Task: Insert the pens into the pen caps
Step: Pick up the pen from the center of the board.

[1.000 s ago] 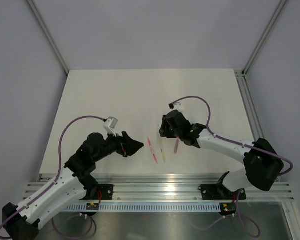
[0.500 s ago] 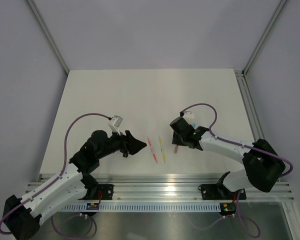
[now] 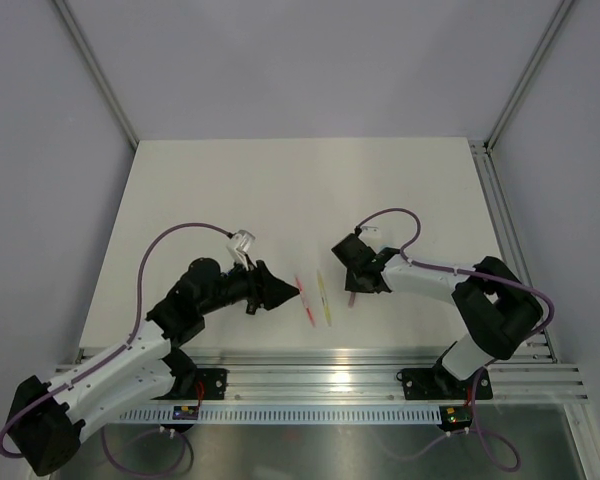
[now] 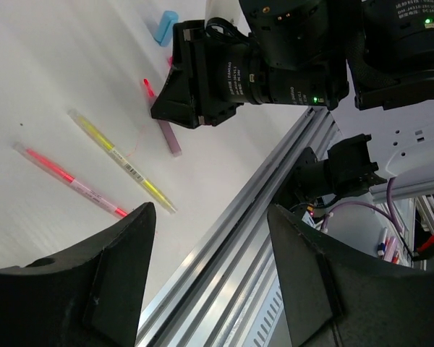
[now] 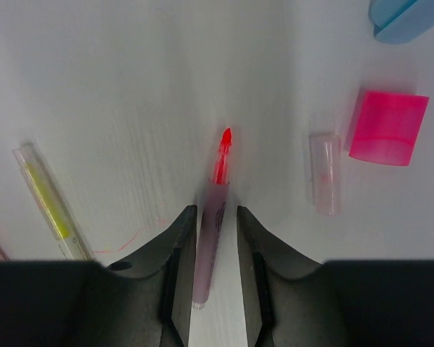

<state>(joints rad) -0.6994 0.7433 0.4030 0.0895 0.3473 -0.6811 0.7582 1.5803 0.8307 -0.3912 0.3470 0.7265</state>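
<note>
**Left gripper high above the table, the right one straddling the purplish pen**

You are looking at a white table with both arms reaching in from the rail at its near edge. Your left arm is stretching toward the middle of the table. Its left gripper is hanging well above the table, near the red-pink pen. Its fingers are standing wide apart with nothing between them.

Your right arm is bending in from the other side. The right gripper is sitting down on the table over the purplish pen. Its fingers are standing narrow, one on each side of the barrel and very close to it. You cannot tell from these views whether the pads are pressing the pen or only flanking it. The pen's red tip is poking out ahead of the fingers, uncapped.

Three pens are lying side by side near the front middle of the table, roughly parallel. The red-pink pen is nearest your left gripper, the yellow pen is lying between the other two, and the purplish pen is under your right gripper. None of the pens is touching another.

Three caps are lying to the right of the purplish pen, apart from it:
- A pink cap is lying on its side.
- A clear cap is lying just beside the pink one.
- A light-blue cap is lying a little farther off, partly cut by the edge of the right wrist view.
</note>
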